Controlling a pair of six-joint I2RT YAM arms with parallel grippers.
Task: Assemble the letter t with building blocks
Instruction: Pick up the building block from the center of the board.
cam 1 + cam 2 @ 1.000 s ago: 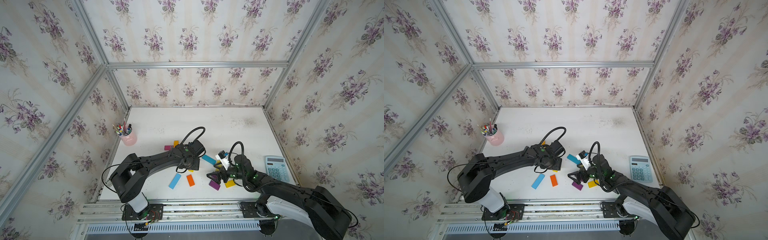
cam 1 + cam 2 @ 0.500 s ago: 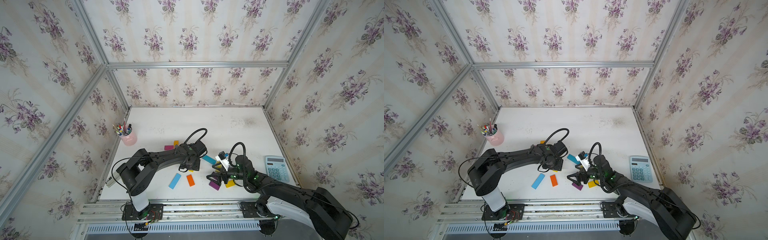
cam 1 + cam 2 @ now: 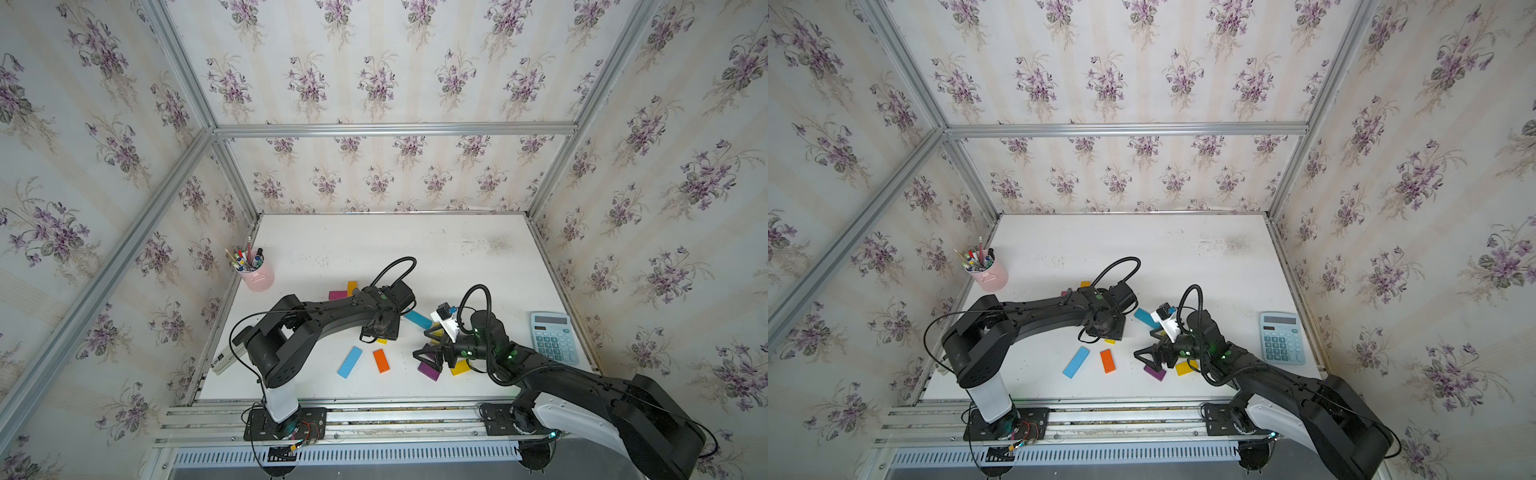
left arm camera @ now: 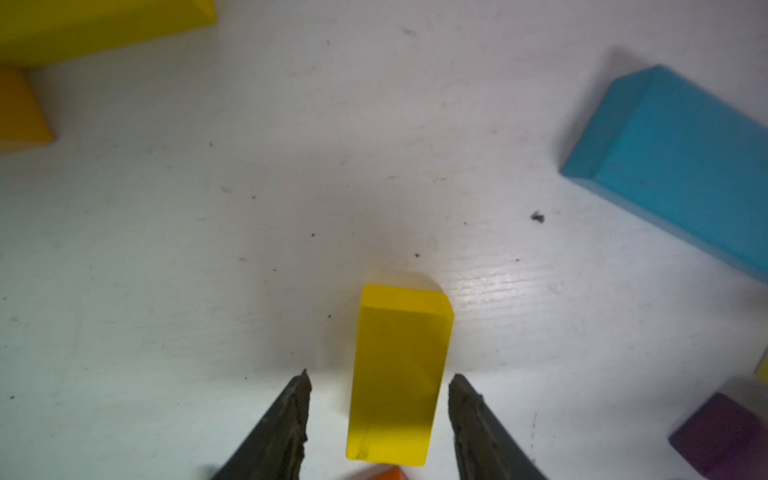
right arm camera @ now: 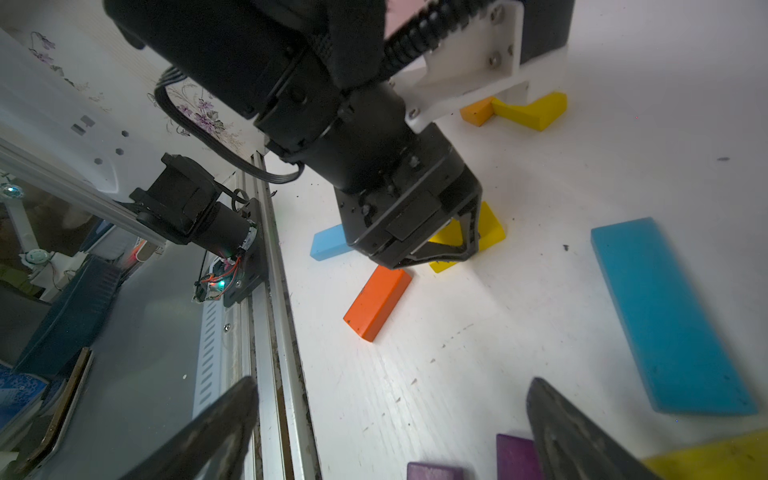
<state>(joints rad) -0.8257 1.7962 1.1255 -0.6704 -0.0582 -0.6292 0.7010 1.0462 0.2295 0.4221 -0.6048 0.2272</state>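
Below centre in both top views, the short yellow block (image 3: 381,341) lies lengthwise between the open jaws of the left claw (image 4: 380,376), gaps either side.

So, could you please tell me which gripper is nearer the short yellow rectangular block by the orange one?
Left. The left gripper straddles the yellow block, jaws either side; the right gripper hangs open by the purple blocks, farther off.

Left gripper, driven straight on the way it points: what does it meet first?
Probably the table: the left gripper points down with the yellow block between its open jaws, height unclear.
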